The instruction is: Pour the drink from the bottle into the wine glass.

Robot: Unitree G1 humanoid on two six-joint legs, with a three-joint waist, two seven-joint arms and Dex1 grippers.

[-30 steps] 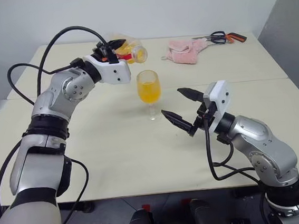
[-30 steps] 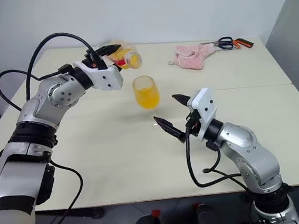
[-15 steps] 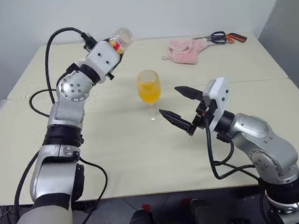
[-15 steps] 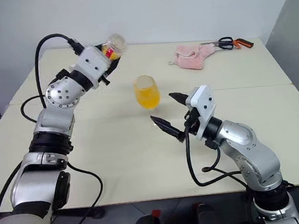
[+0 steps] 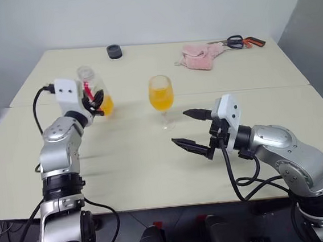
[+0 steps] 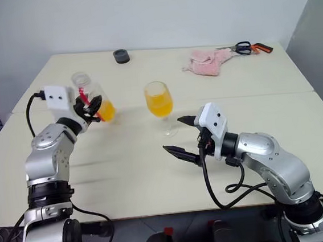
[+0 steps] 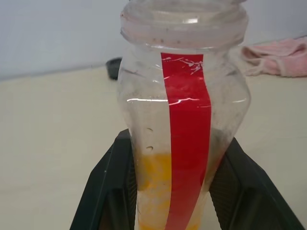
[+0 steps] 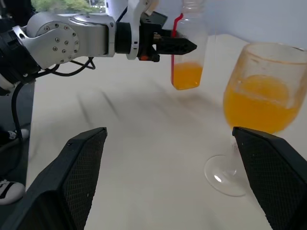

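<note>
Left tool (image 5: pixel 95 99) was clamped on the bottle (image 5: pixel 93 96), black fingers (image 7: pixel 108 187) on both sides of its lower body. Compared with a second earlier the bottle had gone from tipped over the wine glass (image 5: pixel 160 93) to upright, and the arm had swung it away to the robot's left and lower, near the table (image 5: pixel 142 157). Whether its base was touching the table or just above it, can't tell. Bottle was uncapped, a small amount of the drink (image 5: pixel 106 105) left in the bottom. Glass bowl was over half full of orange liquid, standing upright mid-table. Judgement: the pour looked done, the remaining step was setting the bottle down and releasing.

Right tool (image 5: pixel 193 130) had its fingers wide apart and held nothing, hovering above the table just in front of and beside the glass foot, not touching it; barely shifted since before.

Bottle sat well to the left of the glass, apart from it. Farther back on the table: a dark cap-like disc (image 5: pixel 114 51), a pink cloth (image 5: pixel 201 55), scissors (image 5: pixel 239 41).
</note>
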